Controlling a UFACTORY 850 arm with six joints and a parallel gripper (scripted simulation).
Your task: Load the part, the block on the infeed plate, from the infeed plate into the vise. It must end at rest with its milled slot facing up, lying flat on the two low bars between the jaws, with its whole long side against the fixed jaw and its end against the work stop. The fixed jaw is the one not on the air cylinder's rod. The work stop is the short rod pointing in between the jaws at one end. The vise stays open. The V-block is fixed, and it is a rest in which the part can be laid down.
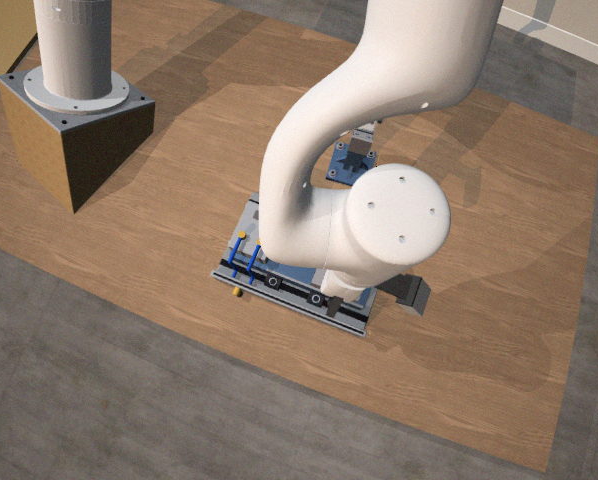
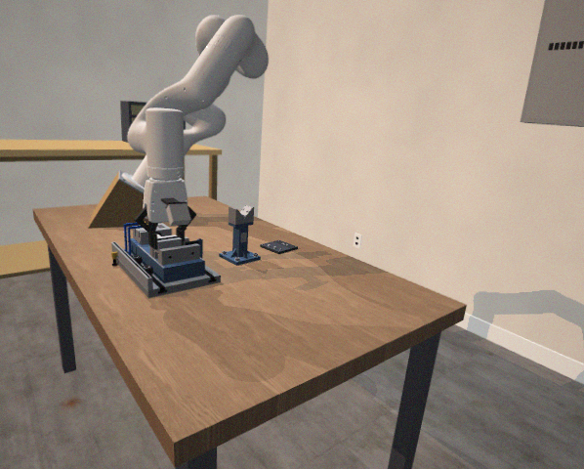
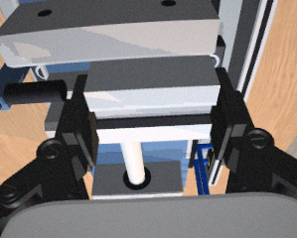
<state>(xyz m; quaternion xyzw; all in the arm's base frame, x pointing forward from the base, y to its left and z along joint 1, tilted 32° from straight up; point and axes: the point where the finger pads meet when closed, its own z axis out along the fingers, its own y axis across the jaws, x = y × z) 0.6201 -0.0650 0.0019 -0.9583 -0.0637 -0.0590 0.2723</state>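
The gripper [image 3: 148,122] is clamping the part [image 3: 148,89] across its length, 1 finger on each end face, its fingers standing fairly wide because the block fills the gap between them. The part is sitting down inside the open vise [image 2: 163,260], between the jaws, and the infeed plate [image 2: 278,246] is lying bare, well apart from the vise, past the V-block [image 2: 240,216].

In the wrist view the part's far long side is lying next to the fixed jaw [image 3: 108,30], the grey block with 2 bolt holes. Whether they are touching along the whole side I cannot tell. On the near side, the white cylinder rod [image 3: 132,162] is running into the moving jaw [image 3: 138,181], which is standing apart from the part. The work stop [image 3: 32,94], a dark rod, is pointing in from the left end; its tip is passing behind the left finger [image 3: 75,126], so contact with the part's end is hidden. The slot is not plainly showing either.

Judging by this, the placing step is under way. The next move is calling for seating the part flat on the 2 low bars, nudging it against the fixed jaw and toward the stop, then releasing it and lifting straight up.
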